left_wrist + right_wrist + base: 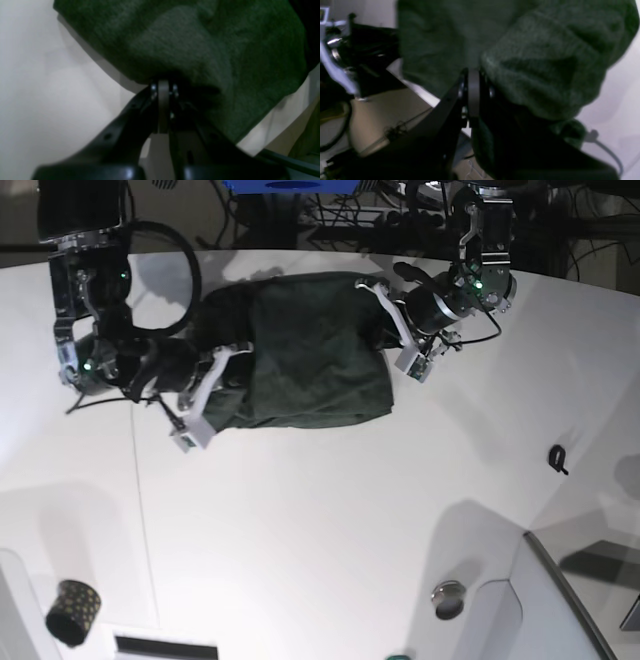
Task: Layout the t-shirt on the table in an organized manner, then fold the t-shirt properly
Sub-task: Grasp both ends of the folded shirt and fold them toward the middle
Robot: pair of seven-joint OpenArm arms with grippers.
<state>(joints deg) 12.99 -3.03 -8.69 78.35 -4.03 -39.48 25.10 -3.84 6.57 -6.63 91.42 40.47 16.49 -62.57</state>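
Nearest the base camera the white table (330, 530) lies bare of cloth, with only a small black dotted cup (72, 612) at the near left corner, a round metal piece (449, 599) toward the near right, and a small black clip (557, 458) at the right, all well apart from the work. Farther back, past the middle of the tabletop, the dark green t-shirt (305, 365) is seen bunched into a rough rectangle, its long axis judged to run across the view from one arm to the other. The garment is flanked on both sides. The right gripper (215, 375), on the view's left, is pressed to the shirt's left edge; in its wrist view the jaws are seen drawn together with green cloth (532, 62) gathered around and over the tip, so a pinch on the fabric is judged to be held. The left gripper (385, 315), on the view's right, meets the far right edge; in its wrist view the jaws are closed with the cloth (200, 50) bunched at the tip, apparently clamped. Since the shirt lies between the two tools, each holding an opposite end, a move of the right gripper inward toward the left one is what the layout step is judged to need
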